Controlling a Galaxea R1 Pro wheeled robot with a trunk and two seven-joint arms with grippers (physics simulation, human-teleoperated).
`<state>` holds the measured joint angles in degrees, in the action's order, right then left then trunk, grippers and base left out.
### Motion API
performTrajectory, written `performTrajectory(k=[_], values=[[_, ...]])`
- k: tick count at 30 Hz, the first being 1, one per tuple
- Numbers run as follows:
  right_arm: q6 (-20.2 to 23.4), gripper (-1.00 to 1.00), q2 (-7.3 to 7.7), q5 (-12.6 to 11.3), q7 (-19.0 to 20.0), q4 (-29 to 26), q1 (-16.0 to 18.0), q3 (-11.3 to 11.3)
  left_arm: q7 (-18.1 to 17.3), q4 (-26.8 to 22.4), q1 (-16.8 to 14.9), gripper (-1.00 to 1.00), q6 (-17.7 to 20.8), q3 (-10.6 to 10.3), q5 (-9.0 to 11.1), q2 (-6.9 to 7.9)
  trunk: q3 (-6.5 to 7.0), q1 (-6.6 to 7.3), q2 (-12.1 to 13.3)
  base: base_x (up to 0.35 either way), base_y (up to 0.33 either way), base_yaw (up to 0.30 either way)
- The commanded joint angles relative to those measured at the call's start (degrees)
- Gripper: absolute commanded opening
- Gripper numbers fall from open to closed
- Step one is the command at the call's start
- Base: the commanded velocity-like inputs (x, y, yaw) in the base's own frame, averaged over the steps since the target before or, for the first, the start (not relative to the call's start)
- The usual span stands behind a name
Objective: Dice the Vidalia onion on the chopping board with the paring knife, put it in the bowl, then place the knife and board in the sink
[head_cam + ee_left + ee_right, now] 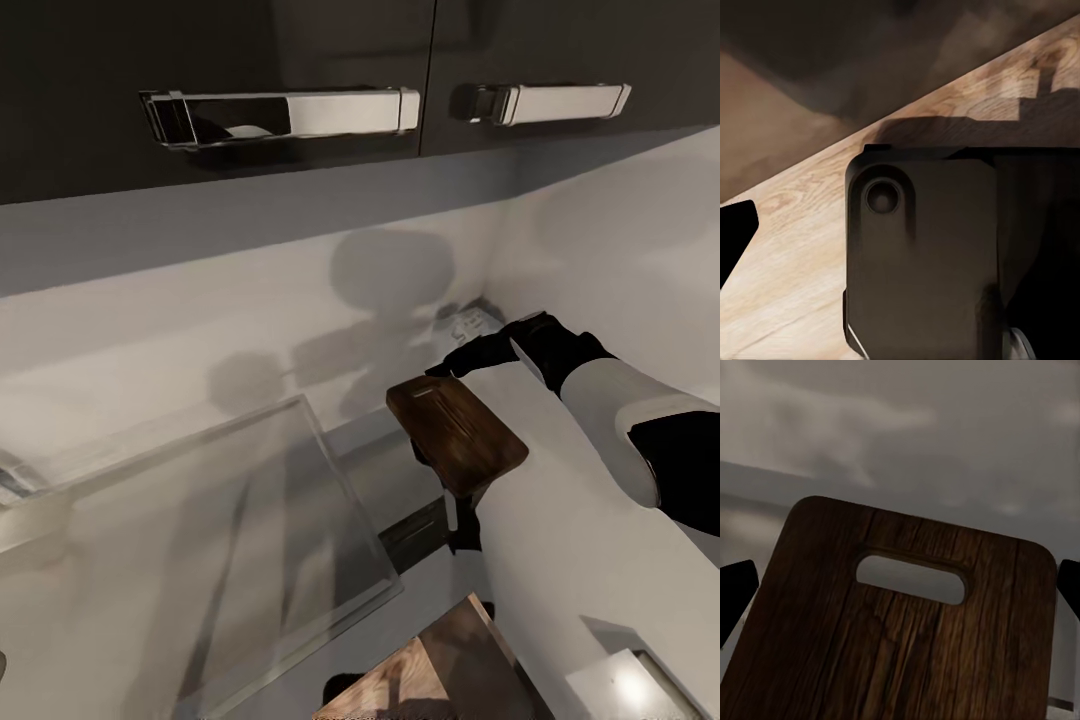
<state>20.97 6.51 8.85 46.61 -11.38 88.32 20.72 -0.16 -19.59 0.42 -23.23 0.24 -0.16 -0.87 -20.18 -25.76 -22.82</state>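
Note:
A dark wooden chopping board (455, 435) with a slot handle hangs in the air in front of the white wall, tilted, past the corner of a glassy basin. My right gripper (462, 515) is under it, open wide, its fingers on either side of the board near the slot end. In the right wrist view the chopping board (907, 645) spans the gap between the two black fingertips (736, 596), slot end away from the camera. In the left wrist view one black fingertip (736, 236) of my left gripper shows at the frame's edge with nothing against it, beside a dark part of the robot (922, 255).
Dark upper cabinets with metal handles (280, 115) hang close overhead. A transparent, glassy rectangular basin (200, 540) lies low at the left. Wooden floor (420, 680) shows below, also under the left wrist (795, 262). My white right forearm (560, 560) crosses the right side.

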Motion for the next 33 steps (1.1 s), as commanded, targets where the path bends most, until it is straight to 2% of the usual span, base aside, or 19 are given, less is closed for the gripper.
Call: performTrajectory(k=[1,8,13,19,22,25,27,30,33], values=[[0.37,1.00,0.00,0.64,0.32,-0.16,0.01,-0.37,-0.02,-0.10,0.02,1.00,-0.06,0.03,-0.02,-0.01,-0.18,-0.03,-0.10,0.000,0.000,0.000],[0.63,1.00,0.06,0.81,0.32,-0.52,0.01,-0.36,-0.02,-0.10,0.03,1.00,-0.06,0.03,-0.02,-0.01,-0.82,-0.03,-0.10,0.000,0.000,0.000],[0.70,1.00,0.69,0.82,0.35,-0.97,0.01,-0.48,-0.02,-0.10,0.04,1.00,-0.06,0.03,-0.02,-0.01,-1.20,-0.03,-0.10,0.000,0.000,0.000],[2.09,1.00,3.03,0.82,-1.16,-1.30,0.01,-0.79,-0.02,-0.10,0.02,1.00,-0.06,0.03,-0.02,-0.01,-1.29,-0.03,-0.10,0.000,0.000,0.000],[4.99,1.00,4.73,0.69,-5.72,-2.95,0.01,-0.92,-0.02,-0.10,0.02,1.00,-0.06,0.03,-0.02,0.00,-1.29,-0.03,-0.10,0.000,0.000,0.000],[6.46,1.00,5.27,0.54,-9.31,-4.34,0.01,-1.51,-0.02,-0.10,0.03,1.00,-0.06,0.03,-0.02,-0.01,-1.29,-0.03,-0.10,0.000,0.000,0.000],[6.93,1.00,5.43,0.50,-11.21,-4.76,0.01,-2.92,-0.02,-0.10,0.02,1.00,-0.06,0.03,-0.02,-0.01,-1.29,-0.03,-0.10,0.000,0.000,0.000],[7.16,1.00,5.51,0.48,-14.57,-4.98,0.01,-6.26,-0.02,-0.04,0.02,1.00,-0.06,0.03,0.04,-0.01,-1.30,-0.03,-0.10,0.000,0.000,0.000],[7.21,1.00,5.36,0.46,-17.51,-5.03,0.01,-8.26,-0.02,-0.02,0.02,1.00,-0.06,0.03,0.06,-0.01,-1.30,-0.03,-0.10,0.000,0.000,0.000]])
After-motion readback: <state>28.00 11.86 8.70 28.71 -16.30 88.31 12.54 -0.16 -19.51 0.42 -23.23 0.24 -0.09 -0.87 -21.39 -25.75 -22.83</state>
